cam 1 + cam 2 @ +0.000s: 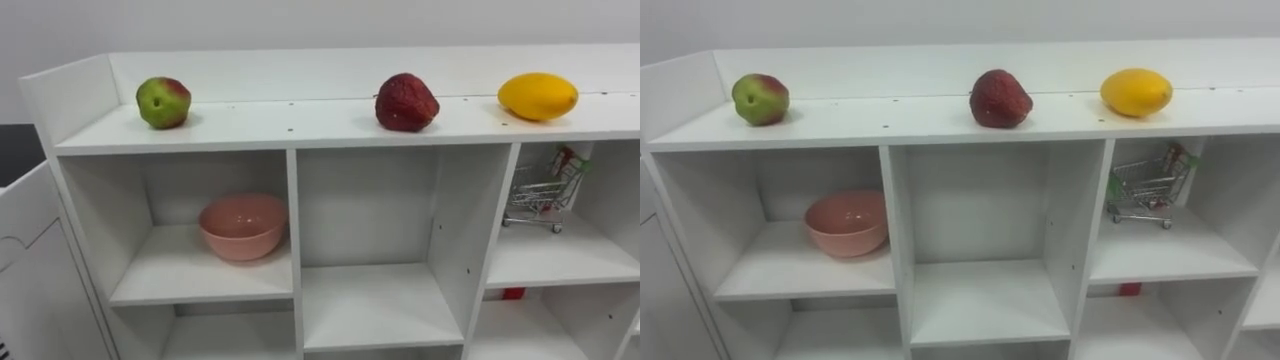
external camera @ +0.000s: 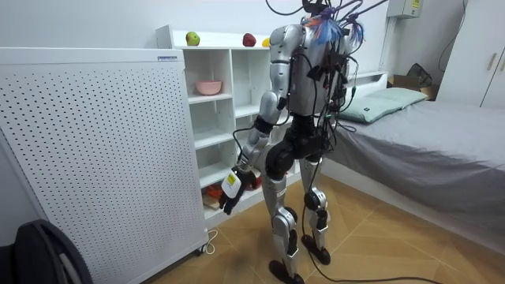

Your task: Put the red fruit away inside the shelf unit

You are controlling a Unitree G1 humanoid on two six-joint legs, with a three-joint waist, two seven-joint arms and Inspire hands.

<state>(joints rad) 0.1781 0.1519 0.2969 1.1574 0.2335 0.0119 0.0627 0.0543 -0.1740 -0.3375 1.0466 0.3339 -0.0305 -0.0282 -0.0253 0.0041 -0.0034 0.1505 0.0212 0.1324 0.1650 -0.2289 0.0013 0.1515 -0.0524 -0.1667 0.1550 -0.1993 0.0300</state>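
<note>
Lining closet top (image 1: 290, 122), spaced for single grabs: apple (image 1: 163, 102), strawberry (image 1: 405, 102), probably lemon (image 1: 538, 96). Cannot tell state of low-hanging left hand (image 2: 230, 189).

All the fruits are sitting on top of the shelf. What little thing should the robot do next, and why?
Probably raise the left hand toward the apple. That hand hangs low by the hip, and the apple lies at the left end of the top board, with the strawberry and yellow fruit farther right. The pink bowl sits just below it.
</note>
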